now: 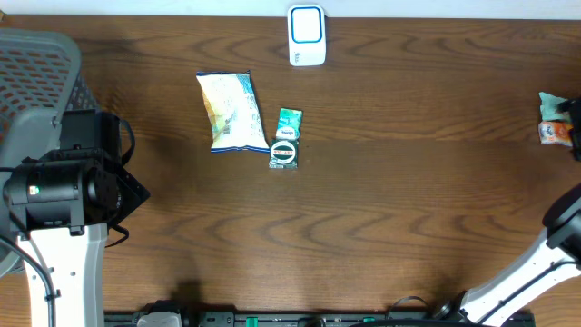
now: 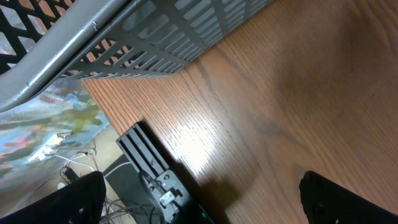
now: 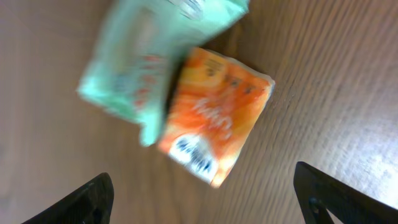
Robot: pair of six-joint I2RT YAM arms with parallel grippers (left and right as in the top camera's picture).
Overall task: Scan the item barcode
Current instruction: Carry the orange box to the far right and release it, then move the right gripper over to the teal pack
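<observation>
The scanner (image 1: 307, 34), white with a blue face, stands at the far edge of the table (image 1: 399, 209), about midway along it. Nearer the middle lies a white bag (image 1: 231, 111), and a small green sachet (image 1: 286, 138) rests just beside its lower right corner.

An orange packet (image 3: 214, 121) and a mint packet (image 3: 149, 68) lie flat on the wood at the table's far right edge, well apart from the scanner. In the right wrist view both are blurred. They touch, and the mint one seems to overlap the orange one's upper corner. No barcode can be made out on either.

The right gripper (image 3: 200, 186) hangs above these two packets with its jaws spread wide and released. The dark fingertips (image 3: 87, 199) sit at the bottom corners of the wrist view, clear of both packets, with nothing grasped between them. In the overhead view the right arm (image 1: 536, 268) reaches in from the lower right corner.

The left gripper (image 2: 200, 186) is also released, its fingertips (image 2: 342, 199) far apart over bare wood and holding nothing. It points at the table's front edge, beside a grey mesh basket (image 2: 155, 37). A black strip (image 2: 149, 165) and loose cables show beyond that edge. From above, the left arm (image 1: 54, 191) sits at the left side, in front of the basket.
</observation>
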